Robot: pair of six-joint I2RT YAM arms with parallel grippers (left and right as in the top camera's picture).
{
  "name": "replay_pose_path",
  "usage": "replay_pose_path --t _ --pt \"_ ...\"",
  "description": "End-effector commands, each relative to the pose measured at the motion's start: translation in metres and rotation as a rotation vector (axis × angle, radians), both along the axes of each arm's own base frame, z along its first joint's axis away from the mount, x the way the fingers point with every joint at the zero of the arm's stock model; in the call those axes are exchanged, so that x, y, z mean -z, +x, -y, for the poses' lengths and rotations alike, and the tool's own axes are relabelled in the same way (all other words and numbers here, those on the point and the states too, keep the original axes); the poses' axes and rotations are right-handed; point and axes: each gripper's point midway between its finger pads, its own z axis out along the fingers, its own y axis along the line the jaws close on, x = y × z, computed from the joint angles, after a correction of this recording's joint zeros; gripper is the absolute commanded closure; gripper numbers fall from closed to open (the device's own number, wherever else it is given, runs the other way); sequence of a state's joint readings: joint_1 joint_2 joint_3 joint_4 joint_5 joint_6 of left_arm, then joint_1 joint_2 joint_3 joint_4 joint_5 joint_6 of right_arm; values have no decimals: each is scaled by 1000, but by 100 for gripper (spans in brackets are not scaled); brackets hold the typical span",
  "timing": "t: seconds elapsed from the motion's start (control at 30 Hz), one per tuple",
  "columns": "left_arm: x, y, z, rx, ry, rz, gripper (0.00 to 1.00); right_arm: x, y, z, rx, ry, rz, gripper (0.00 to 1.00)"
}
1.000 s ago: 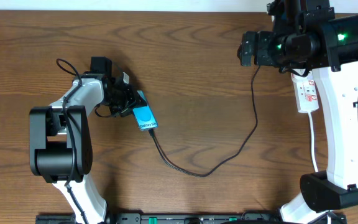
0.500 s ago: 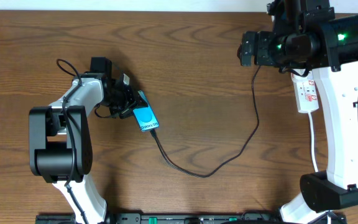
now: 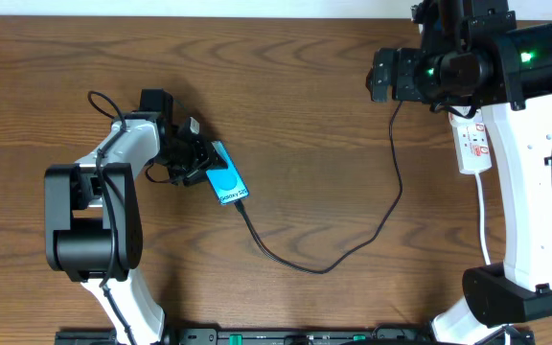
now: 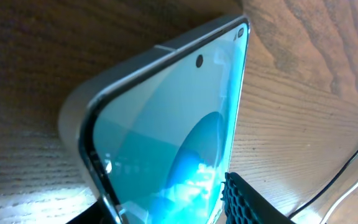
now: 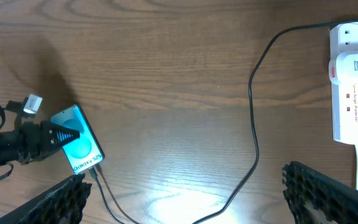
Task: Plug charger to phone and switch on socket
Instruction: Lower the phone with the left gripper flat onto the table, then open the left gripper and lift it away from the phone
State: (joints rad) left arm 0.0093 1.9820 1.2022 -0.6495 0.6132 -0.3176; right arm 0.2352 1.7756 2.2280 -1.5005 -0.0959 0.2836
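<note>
The phone [image 3: 227,180] with its teal screen lies at the left of the table, and its lit screen fills the left wrist view [image 4: 179,137]. My left gripper [image 3: 197,161] is partly open over the phone, a finger at its edge. The charger [image 3: 392,192], a thin black cable, curves across the wood; its plug tip [image 3: 242,204] sits in the phone's lower end [image 5: 94,170]. The socket [image 5: 352,93], a white strip with red marks, lies at the right, partly under my right arm [image 3: 474,146]. My right gripper [image 5: 191,199] hangs open high above the cable, holding nothing.
A white cord [image 3: 484,230] runs from the socket toward the table's near edge. A white adapter [image 5: 353,65] sits in the socket's middle outlet. The black cable's loop [image 3: 324,270] lies on the wood in the middle.
The phone has shifted slightly down and to the right with my left gripper still over it. The right arm and the cable's far end have not moved.
</note>
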Motion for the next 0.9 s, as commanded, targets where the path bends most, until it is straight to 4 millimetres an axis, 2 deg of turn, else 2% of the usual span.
replay_pose_path --t 0.0,0.47,0.6,0.87 --pt "25 -16 -22 -15 144 -83 51 2 0 -2 -11 -14 -5 1" --pt "26 -23 -24 -17 158 -115 50 2 0 -2 -12 -12 -5 1" --pt "30 -29 -34 -45 219 -152 51 2 0 -2 -12 -12 -5 1" --pt "30 -31 -34 -44 221 -161 50 2 0 -2 -12 -12 -5 1"
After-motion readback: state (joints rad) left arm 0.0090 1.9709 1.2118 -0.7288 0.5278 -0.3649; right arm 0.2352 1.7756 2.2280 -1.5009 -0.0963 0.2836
